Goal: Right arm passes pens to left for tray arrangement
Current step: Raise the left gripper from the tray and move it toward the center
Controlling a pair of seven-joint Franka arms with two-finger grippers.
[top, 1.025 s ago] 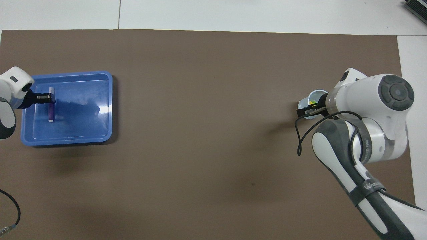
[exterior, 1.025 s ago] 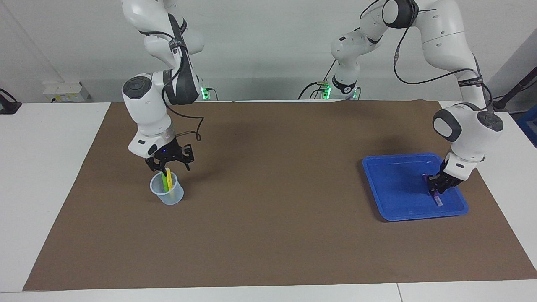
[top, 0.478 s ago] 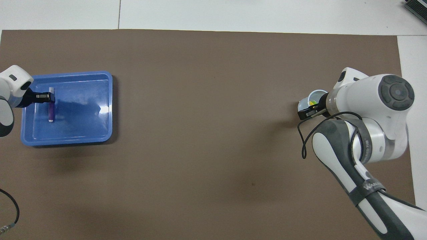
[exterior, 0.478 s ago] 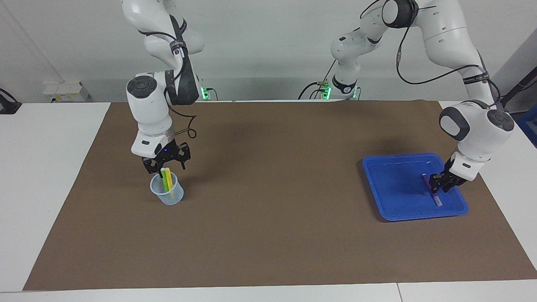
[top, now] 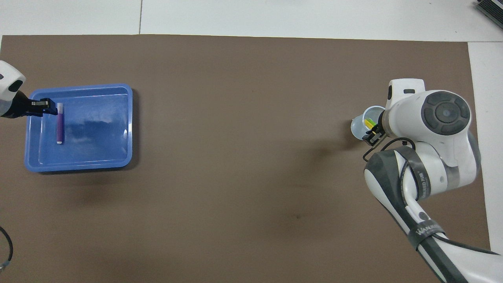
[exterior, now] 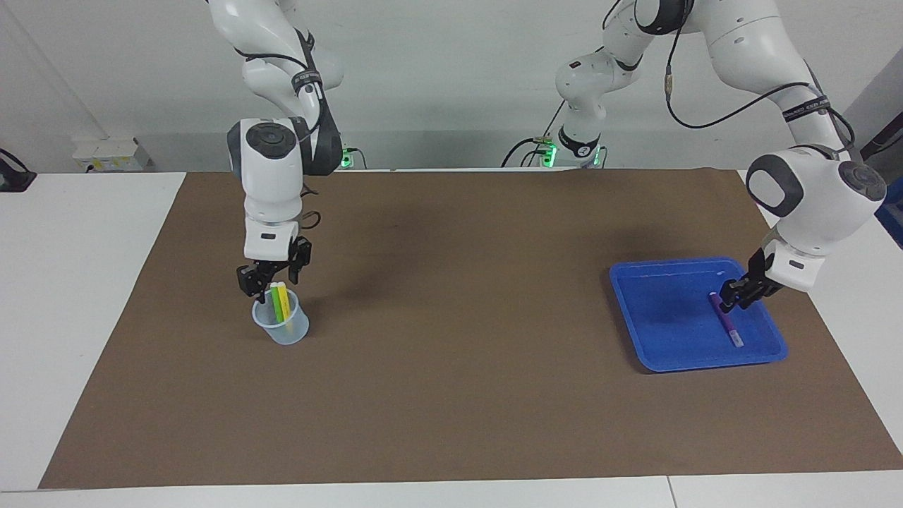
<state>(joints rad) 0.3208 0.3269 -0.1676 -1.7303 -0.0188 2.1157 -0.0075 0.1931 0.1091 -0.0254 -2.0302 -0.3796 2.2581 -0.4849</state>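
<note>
With the purple pen (exterior: 726,320) lying flat in the blue tray (exterior: 638,300) toward the left arm's end of the table, we judge the first delivery done and the second pick in hand. Two pens stand upright in a translucent cup (exterior: 283,327) toward the right arm's end: the yellow pen (exterior: 283,300) and the green pen (exterior: 275,302), side by side. We see the right gripper (exterior: 271,277) pointing straight down just over their tips, its fingers spread and holding nothing; the forearm is near vertical above it. Next, we judge, it must descend and straddle one pen only, which calls for care since the two touch. Over the tray's rim at the purple pen's upper end, the left gripper (exterior: 738,297) hangs from a slanted wrist, empty; whether its fingers are parted we cannot tell
</note>
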